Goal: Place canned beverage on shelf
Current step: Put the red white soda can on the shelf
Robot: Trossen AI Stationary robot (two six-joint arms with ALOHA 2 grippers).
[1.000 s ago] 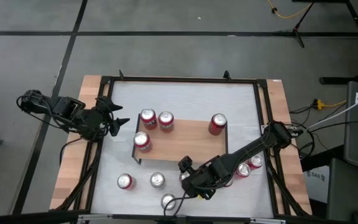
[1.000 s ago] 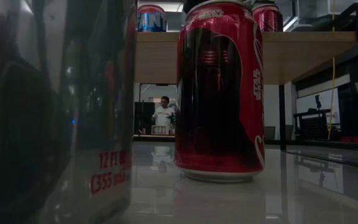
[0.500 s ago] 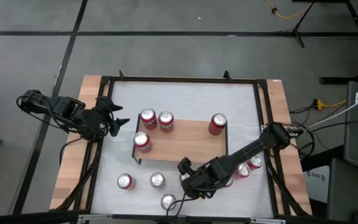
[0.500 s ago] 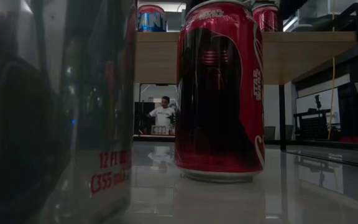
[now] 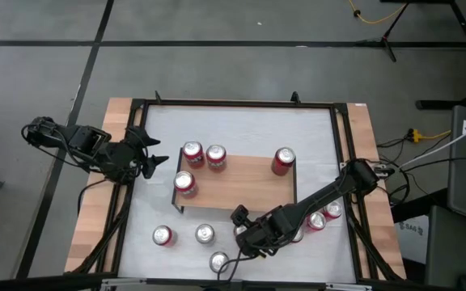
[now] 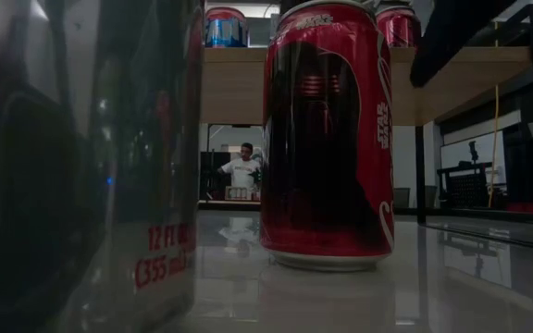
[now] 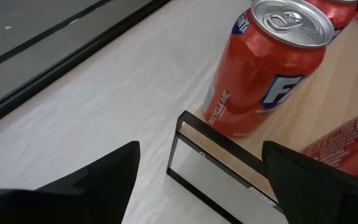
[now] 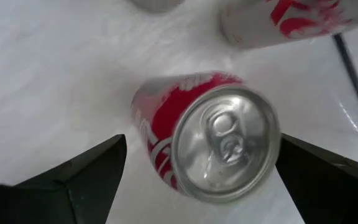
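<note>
The shelf (image 5: 241, 182), a light wooden plank on thin black legs, stands mid-table with several red cans on its top (image 5: 192, 151). My right gripper (image 5: 245, 230) is open near the shelf's near edge, pointing down over an upright red can (image 8: 225, 146) that stands on the table. Its fingers (image 8: 79, 177) stand on either side of the can with a gap showing. My left gripper (image 5: 154, 155) waits open and empty by the shelf's left end (image 7: 191, 134).
More cans stand on the white table: two at the near left (image 5: 163, 235), one near the front edge (image 5: 219, 261), three under or beside my right arm (image 5: 324, 216). A large can (image 6: 327, 134) fills the low view. A black frame (image 5: 233, 103) rims the table.
My right gripper has come down a little, staying open over the can. A dark part of that arm now shows at the upper right of the low view. The cans have stayed where they were.
</note>
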